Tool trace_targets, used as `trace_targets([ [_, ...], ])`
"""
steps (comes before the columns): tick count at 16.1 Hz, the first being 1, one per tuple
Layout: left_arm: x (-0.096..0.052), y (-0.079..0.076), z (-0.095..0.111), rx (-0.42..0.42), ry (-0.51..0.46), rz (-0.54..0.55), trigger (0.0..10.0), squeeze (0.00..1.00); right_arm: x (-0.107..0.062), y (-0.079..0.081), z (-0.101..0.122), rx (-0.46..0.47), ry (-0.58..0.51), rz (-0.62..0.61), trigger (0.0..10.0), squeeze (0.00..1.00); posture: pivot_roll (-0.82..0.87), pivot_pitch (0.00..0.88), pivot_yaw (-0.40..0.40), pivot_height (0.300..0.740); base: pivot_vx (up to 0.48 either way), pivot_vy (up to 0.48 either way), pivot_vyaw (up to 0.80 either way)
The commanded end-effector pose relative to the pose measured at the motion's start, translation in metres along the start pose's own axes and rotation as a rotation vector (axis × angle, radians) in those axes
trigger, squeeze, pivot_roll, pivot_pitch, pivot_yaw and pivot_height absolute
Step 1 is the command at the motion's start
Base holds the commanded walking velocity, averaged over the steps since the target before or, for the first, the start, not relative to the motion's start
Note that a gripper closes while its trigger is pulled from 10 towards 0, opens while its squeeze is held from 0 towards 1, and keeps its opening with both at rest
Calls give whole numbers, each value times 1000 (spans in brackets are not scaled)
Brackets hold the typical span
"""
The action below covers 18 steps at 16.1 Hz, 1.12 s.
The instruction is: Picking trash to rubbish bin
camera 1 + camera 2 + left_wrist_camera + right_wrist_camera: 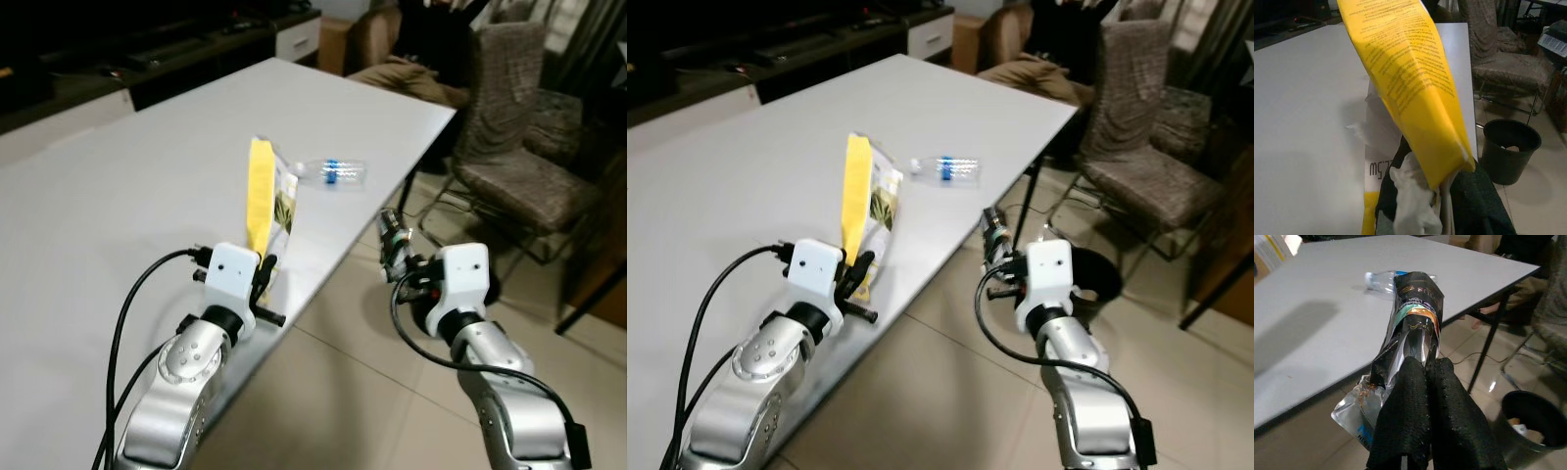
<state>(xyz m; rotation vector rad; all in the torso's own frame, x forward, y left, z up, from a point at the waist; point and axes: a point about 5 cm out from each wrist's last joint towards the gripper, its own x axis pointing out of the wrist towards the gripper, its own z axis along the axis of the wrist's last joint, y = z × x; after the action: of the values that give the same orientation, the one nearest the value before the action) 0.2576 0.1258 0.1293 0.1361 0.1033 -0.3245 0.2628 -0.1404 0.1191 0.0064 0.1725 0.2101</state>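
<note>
while the black bin sits half hidden behind the right arm on the tiled floor, the right gripper is clamped on a crinkly dark foil wrapper off the table edge. the left gripper pinches a stiff yellow packet upright over it; a clear bottle lies beyond.

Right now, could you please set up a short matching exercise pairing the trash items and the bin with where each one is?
Things:
1. yellow packet
2. dark wrapper
3. clear bottle
4. black bin

Places:
A. lying on the white table
B. on the floor past the table's edge
C. held in the left gripper
D. held in the right gripper

Pairs: 1-C, 2-D, 3-A, 4-B
</note>
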Motion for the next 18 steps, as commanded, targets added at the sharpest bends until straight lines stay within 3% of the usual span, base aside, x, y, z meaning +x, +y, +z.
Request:
trace_targets([
  [1,-2,2,-1,10,7,6,10000,0,1,3,2,3,-12,12,10000,0,-120,0,-50,740,0,-480,0],
  [11,1,0,-1,14,17,-16,10000,0,-2,2,-4,7,-1,-4,10000,0,-137,0,-32,740,0,-480,0],
  [13,1,2,-7,-72,61,-18,10000,0,-1,5,-5,8,4,4,10000,0,-137,0,-32,740,0,240,0],
  [16,3,6,-6,-65,53,23,10000,0,1,8,-6,-3,11,26,10000,0,-127,0,-48,740,0,480,0],
  [18,3,10,-7,-62,57,38,10000,0,5,6,-4,-9,4,21,10000,0,-119,0,-55,740,0,0,0],
])
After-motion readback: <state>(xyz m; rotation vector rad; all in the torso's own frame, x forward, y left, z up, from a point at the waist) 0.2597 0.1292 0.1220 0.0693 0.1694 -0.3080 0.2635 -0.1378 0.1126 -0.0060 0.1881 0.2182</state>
